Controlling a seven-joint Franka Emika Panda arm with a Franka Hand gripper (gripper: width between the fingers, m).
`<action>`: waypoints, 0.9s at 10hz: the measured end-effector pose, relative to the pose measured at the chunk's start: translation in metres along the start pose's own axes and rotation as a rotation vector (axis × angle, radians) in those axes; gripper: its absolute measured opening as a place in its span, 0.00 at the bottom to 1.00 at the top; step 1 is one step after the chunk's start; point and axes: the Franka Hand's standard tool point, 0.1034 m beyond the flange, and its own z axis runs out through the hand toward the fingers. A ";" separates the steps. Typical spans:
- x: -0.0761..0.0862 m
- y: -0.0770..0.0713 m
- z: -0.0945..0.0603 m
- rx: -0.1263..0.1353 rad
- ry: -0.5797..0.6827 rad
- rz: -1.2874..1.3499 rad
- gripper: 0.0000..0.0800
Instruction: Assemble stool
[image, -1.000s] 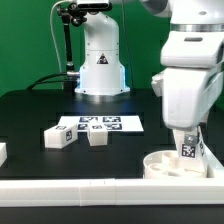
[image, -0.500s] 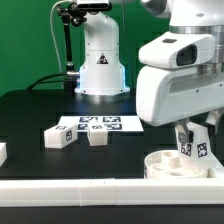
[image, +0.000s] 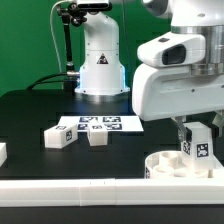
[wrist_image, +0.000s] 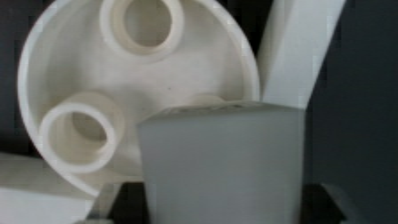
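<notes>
The round white seat (image: 172, 166) lies at the front of the exterior view's right, sockets up. My gripper (image: 197, 130) is shut on a white block leg (image: 198, 146) with a black-and-white tag and holds it upright over the seat's right part. In the wrist view the leg (wrist_image: 222, 150) fills the middle between my dark fingers (wrist_image: 128, 205), and the seat (wrist_image: 196, 75) with two round sockets lies behind it. I cannot tell whether the leg touches the seat. Two more legs (image: 58, 137) (image: 97, 137) lie on the table left of centre.
The marker board (image: 100, 124) lies flat behind the two loose legs. A long white rail (image: 90, 190) runs along the front edge. Another white part (image: 2, 152) shows at the far left edge. The robot base (image: 100, 60) stands at the back.
My wrist has turned, showing its broad side to the exterior view. The held leg has shifted a little towards the exterior view's right over the seat.
</notes>
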 end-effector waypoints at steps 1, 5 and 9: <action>0.000 0.000 0.000 0.001 0.000 0.063 0.43; -0.001 0.002 0.001 0.054 0.033 0.499 0.43; -0.002 0.001 0.001 0.096 0.012 0.862 0.43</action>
